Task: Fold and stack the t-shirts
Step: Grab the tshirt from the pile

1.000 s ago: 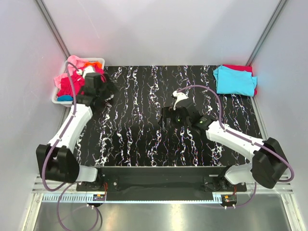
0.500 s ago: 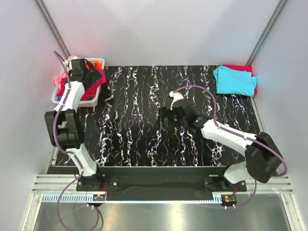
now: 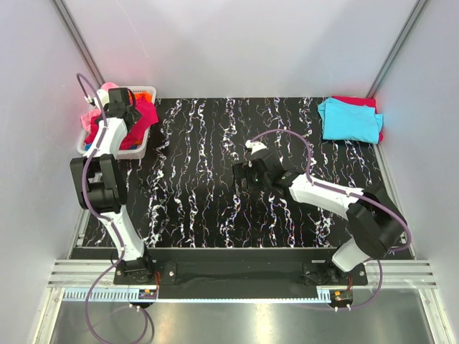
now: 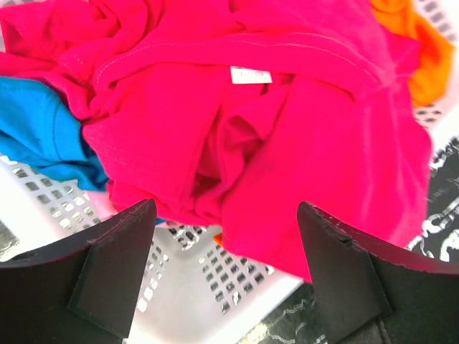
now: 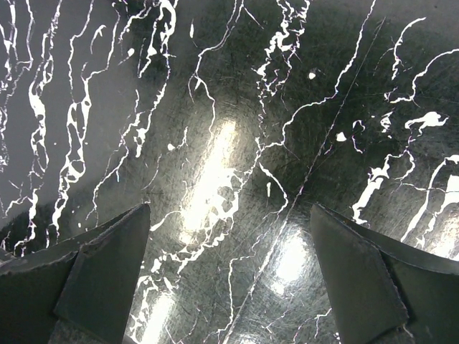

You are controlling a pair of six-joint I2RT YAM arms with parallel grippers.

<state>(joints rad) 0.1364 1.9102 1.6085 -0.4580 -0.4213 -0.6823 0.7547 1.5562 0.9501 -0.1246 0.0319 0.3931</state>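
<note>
A white slotted basket (image 3: 86,149) at the table's far left holds loose t-shirts: a crimson-pink one (image 4: 287,122) on top, a blue one (image 4: 36,129) and an orange one (image 4: 412,50). The crimson-pink shirt (image 3: 145,115) hangs over the basket's right rim. My left gripper (image 3: 126,106) hovers over the basket, open and empty (image 4: 226,269). A cyan shirt (image 3: 349,118) lies folded on a red one (image 3: 356,101) at the far right corner. My right gripper (image 3: 246,174) is open and empty above the bare black marbled tabletop (image 5: 229,179).
The basket's white slotted wall (image 4: 208,279) shows just below the left fingers. The black marbled table (image 3: 193,193) ends at pale walls left, right and behind. Metal rails run along the near edge.
My left arm swung up and left over the basket and now stands tall above it. My right gripper slid a little left over the table.
</note>
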